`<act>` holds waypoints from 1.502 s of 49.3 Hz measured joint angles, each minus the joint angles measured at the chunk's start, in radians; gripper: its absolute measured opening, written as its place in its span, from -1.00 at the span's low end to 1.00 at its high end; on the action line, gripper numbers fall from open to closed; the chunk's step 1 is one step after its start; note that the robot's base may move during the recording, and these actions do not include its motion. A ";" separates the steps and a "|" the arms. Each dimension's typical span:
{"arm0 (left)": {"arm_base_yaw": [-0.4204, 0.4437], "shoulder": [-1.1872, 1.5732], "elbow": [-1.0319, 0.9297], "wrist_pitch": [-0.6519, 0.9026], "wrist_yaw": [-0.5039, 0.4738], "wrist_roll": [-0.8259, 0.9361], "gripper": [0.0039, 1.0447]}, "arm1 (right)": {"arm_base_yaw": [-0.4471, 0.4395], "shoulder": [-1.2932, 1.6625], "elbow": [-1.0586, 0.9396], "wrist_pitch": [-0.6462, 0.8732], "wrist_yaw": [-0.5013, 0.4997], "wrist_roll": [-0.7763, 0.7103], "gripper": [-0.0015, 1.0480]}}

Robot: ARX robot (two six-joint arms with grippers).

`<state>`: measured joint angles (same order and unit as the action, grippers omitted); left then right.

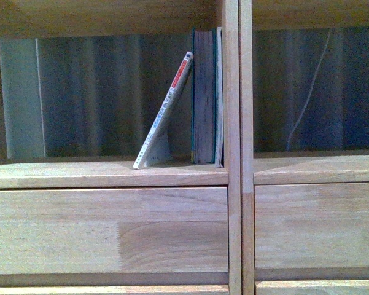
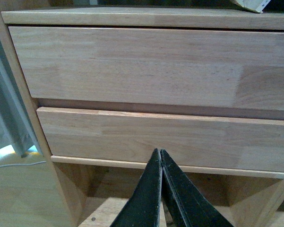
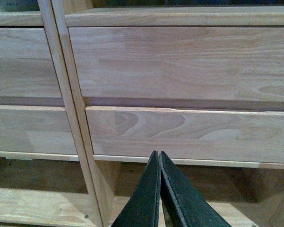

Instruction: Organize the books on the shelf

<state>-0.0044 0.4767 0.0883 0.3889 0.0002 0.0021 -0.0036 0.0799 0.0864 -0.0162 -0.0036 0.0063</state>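
Observation:
In the front view a thin paperback (image 1: 166, 112) with a white spine and red marks leans to the right against a thicker teal book (image 1: 204, 97). The teal book stands upright by the middle post of the light-wood shelf (image 1: 104, 174). Another thin book (image 1: 219, 98) stands between it and the post. Neither arm shows in the front view. My left gripper (image 2: 159, 156) is shut and empty, low in front of the left column's drawer fronts (image 2: 132, 66). My right gripper (image 3: 159, 157) is shut and empty, low in front of the right column's drawers (image 3: 179, 61).
The middle post (image 1: 239, 147) divides the two columns. A thin cable (image 1: 310, 92) hangs behind the right compartment. A pale panel (image 1: 21, 98) stands at the back left of the book compartment. Open lower boards show under the drawers (image 3: 38, 205).

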 joint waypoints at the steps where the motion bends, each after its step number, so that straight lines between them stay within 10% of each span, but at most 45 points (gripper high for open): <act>1: 0.000 -0.008 -0.004 -0.004 0.000 0.000 -0.95 | 0.000 -0.002 -0.003 0.001 0.000 0.000 -0.94; 67: 0.000 -0.470 -0.077 -0.387 -0.001 0.000 -0.95 | 0.001 -0.074 -0.071 0.013 0.000 -0.001 -0.94; 74: 0.000 -0.470 -0.077 -0.388 0.000 0.000 -0.36 | 0.001 -0.074 -0.071 0.013 0.000 -0.002 -0.52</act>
<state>-0.0044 0.0063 0.0116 0.0013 -0.0002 0.0017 -0.0029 0.0055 0.0158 -0.0029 -0.0032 0.0044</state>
